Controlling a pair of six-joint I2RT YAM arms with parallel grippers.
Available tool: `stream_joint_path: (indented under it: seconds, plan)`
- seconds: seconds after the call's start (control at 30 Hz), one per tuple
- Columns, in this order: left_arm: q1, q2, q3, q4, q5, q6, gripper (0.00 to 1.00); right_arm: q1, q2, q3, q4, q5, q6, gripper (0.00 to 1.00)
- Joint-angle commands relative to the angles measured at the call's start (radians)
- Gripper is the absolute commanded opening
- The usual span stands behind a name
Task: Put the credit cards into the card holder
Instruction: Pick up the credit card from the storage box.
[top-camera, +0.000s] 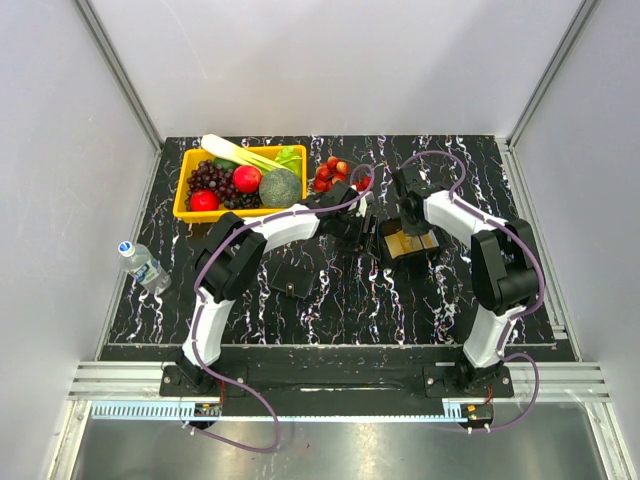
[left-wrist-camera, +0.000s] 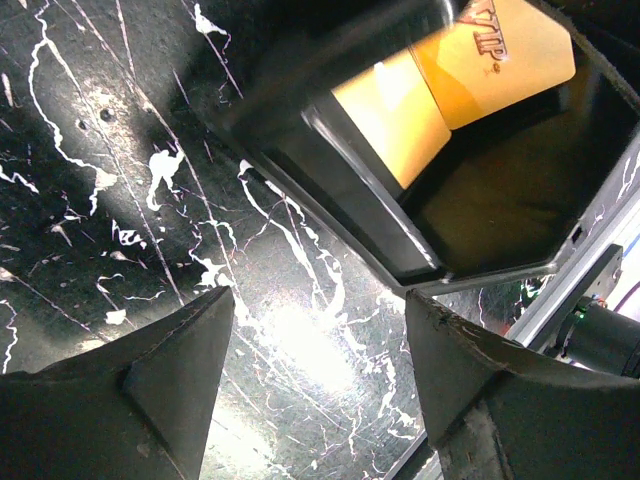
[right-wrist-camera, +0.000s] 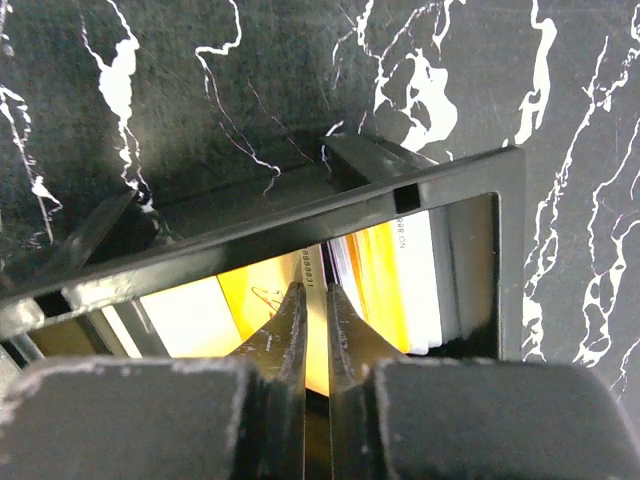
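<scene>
Top view
Table (top-camera: 400, 300): black with white veins.
Tray (top-camera: 384, 250): open and black, standing right of centre.
Cards (top-camera: 400, 243): orange-gold, lying inside the tray.
Right gripper (top-camera: 408, 232): points down into the tray, directly over the cards. Its grip cannot be read from this height.
Left gripper (top-camera: 365, 220): just beside the tray's left wall, above the bare table.
Holder (top-camera: 292, 281): flat, showing only its black outside. It lies left of the tray and nearer the bases, well apart from both grippers.
Basket (top-camera: 240, 180): yellow, filled with fruit and vegetables, at the far left.
Berries (top-camera: 335, 172): red, between the basket and the left gripper.
Bottle (top-camera: 143, 263): standing at the table's left edge.

Left wrist view
Left gripper (left-wrist-camera: 320, 320): released. Its fingers (left-wrist-camera: 180, 350) stand wide apart with only table between them.
Tray (left-wrist-camera: 350, 200): its corner lies just beyond the fingertips, apart from them.
Cards (left-wrist-camera: 400, 110): two orange-gold faces overlap in the tray, and the farther one is lettered "VIP".

Right wrist view
Right gripper (right-wrist-camera: 315, 292): the fingers (right-wrist-camera: 290, 330) are drawn almost together, leaving a thin slit. The tips reach inside the tray.
Cards (right-wrist-camera: 385, 270): yellow, orange and white, fanned beneath and beside the tips. A white strip with printed digits sits right at the slit.
Grip: whether a card is pinched cannot be told.
Tray wall (right-wrist-camera: 300, 225): crosses just beyond the fingertips.
</scene>
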Motion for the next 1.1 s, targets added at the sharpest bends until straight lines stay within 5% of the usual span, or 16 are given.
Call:
stream_joint_path:
  seconds: [0.0, 0.1, 0.47, 0.77, 1.07]
  plan:
    - [0.005, -0.007, 0.009, 0.029, 0.027, 0.008, 0.73, 0.007, 0.006, 0.008, -0.001, 0.029, 0.014, 0.08]
    - [0.007, -0.009, 0.009, 0.029, 0.026, 0.007, 0.73, 0.007, -0.006, 0.014, -0.004, 0.017, 0.016, 0.00]
    - [0.007, -0.018, 0.001, 0.033, 0.014, 0.008, 0.72, 0.024, -0.115, 0.039, -0.010, -0.184, 0.004, 0.00]
    - [0.013, -0.020, 0.003, 0.034, 0.018, 0.008, 0.72, 0.025, -0.037, 0.042, -0.016, -0.226, 0.002, 0.00]
    - [0.014, -0.023, -0.003, 0.034, 0.017, 0.007, 0.72, 0.024, 0.019, 0.062, -0.044, -0.194, 0.013, 0.13]
